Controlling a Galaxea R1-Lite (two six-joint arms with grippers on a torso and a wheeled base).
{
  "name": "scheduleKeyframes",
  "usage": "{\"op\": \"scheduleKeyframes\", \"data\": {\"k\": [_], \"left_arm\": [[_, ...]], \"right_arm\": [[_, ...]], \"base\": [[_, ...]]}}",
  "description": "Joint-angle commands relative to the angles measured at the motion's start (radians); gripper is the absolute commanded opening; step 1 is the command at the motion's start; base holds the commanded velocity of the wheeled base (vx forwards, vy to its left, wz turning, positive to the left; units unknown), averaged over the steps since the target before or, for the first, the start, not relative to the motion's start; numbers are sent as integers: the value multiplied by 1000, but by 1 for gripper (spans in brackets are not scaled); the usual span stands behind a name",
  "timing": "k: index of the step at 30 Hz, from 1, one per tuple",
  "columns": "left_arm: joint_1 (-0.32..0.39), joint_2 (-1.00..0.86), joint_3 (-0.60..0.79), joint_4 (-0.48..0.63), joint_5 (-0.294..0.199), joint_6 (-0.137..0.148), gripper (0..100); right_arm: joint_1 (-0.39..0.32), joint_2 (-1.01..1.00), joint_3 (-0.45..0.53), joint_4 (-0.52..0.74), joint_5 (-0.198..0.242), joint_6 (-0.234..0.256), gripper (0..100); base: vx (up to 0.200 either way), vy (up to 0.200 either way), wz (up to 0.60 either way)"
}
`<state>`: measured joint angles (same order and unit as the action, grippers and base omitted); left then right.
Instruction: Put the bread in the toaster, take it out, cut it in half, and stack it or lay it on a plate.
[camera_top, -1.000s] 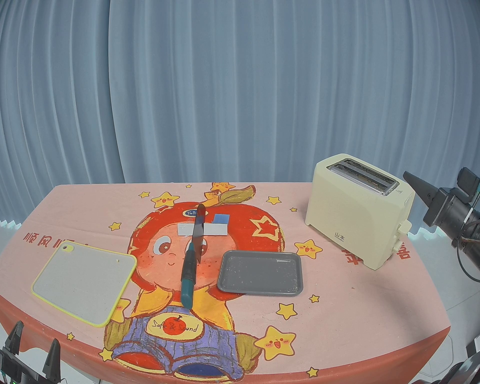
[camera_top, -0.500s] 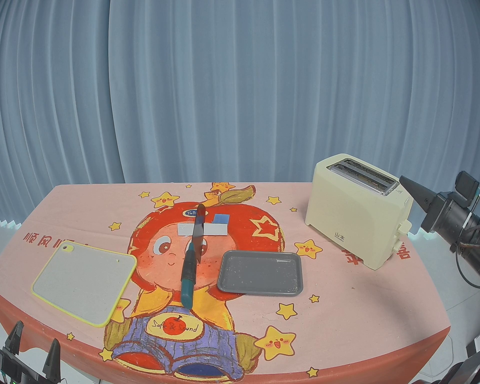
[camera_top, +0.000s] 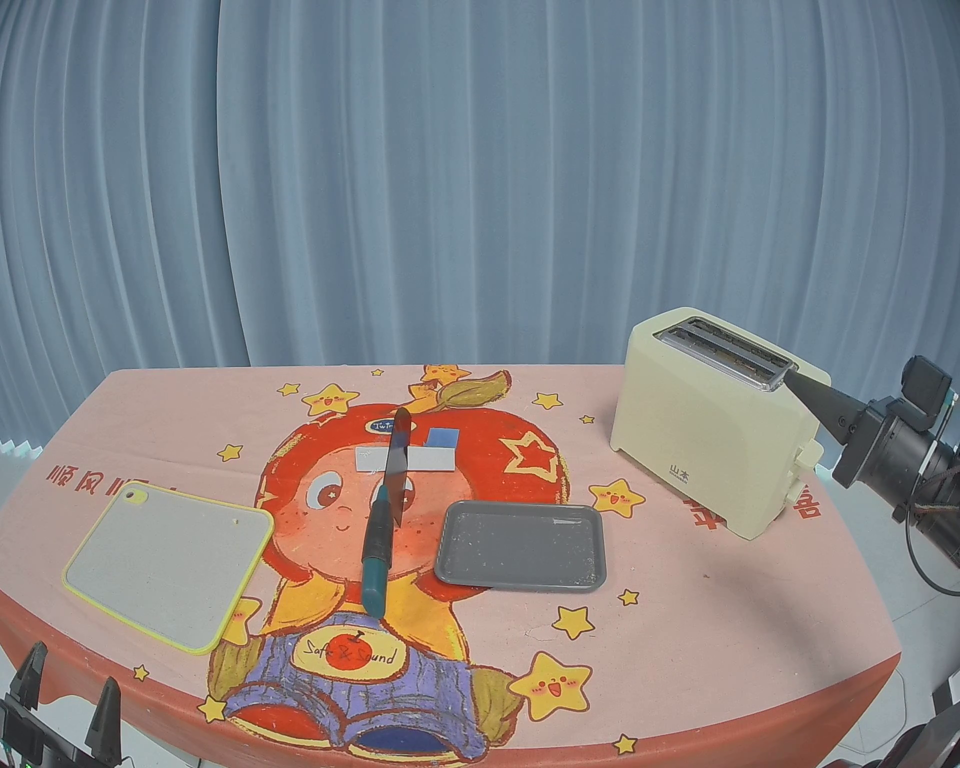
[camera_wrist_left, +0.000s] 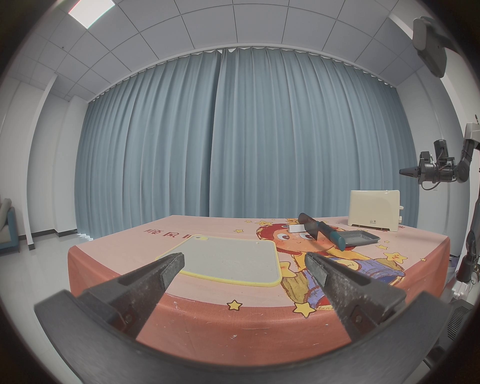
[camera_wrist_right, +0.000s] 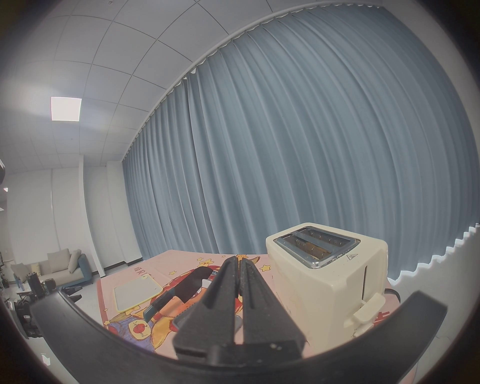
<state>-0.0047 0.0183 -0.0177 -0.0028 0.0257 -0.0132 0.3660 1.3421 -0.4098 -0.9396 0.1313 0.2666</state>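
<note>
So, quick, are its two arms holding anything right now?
Left gripper: open, empty.
Right gripper: shut, empty, beside the toaster.

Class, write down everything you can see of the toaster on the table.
The toaster is cream, boxy and plastic-looking, with two metal-rimmed slots on top; no bread sticks out. A lever knob juts from its right end. It stands upright on the pink tablecloth, at the table's right rear. The shut right hand hangs near its top corner, apparently apart from it.
</note>
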Motion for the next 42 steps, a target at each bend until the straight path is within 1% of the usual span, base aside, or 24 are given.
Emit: {"op": "scheduleKeyframes", "data": {"k": [1,15,24,42], "left_arm": [[0,2,18,0,0,-1,100],[0,2,18,0,0,-1,100],[0,2,18,0,0,-1,100],[0,2,18,0,0,-1,100]], "right_arm": [[7,2,6,-1,1,0,0],[53,2,31,-1,2,2,0],[70,2,46,-1,2,2,0],[73,3,59,1,4,-1,0]], "base": [[0,0,0],[0,0,0],[0,0,0],[0,0,0]]}}
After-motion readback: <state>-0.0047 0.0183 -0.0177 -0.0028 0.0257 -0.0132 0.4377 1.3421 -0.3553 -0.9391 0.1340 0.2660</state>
